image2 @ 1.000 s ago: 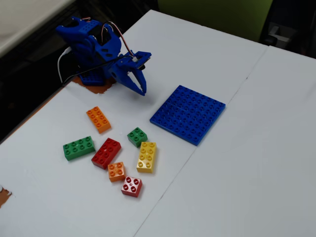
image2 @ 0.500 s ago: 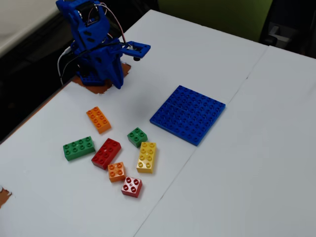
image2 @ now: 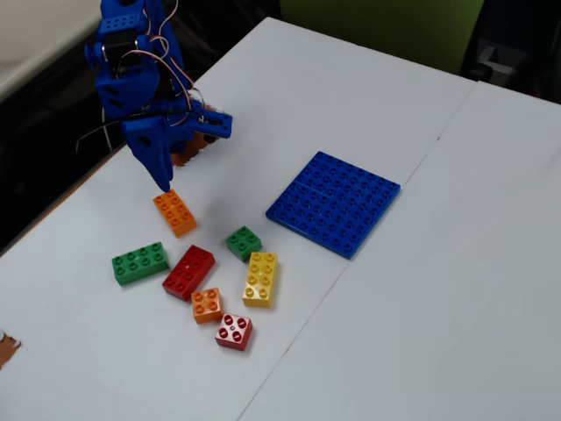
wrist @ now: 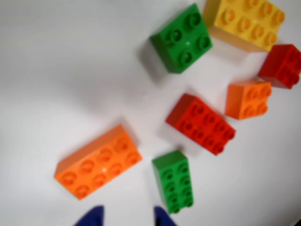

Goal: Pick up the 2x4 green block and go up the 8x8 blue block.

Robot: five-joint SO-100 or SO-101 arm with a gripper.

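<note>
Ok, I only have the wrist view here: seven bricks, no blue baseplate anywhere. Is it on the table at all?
Observer: Yes. In the fixed view the 8x8 blue block lies flat, right of the brick cluster, with nothing on it.
Operator: And where does the tool sit relative to the 2x4 green block?
Observer: In the fixed view it hangs above the far end of the orange eight-stud brick; the green one lies nearer the camera, at the cluster's left edge, untouched.
Operator: What lies between it and the plate?
Observer: The red eight-stud brick, the small green brick and the yellow brick.
</note>
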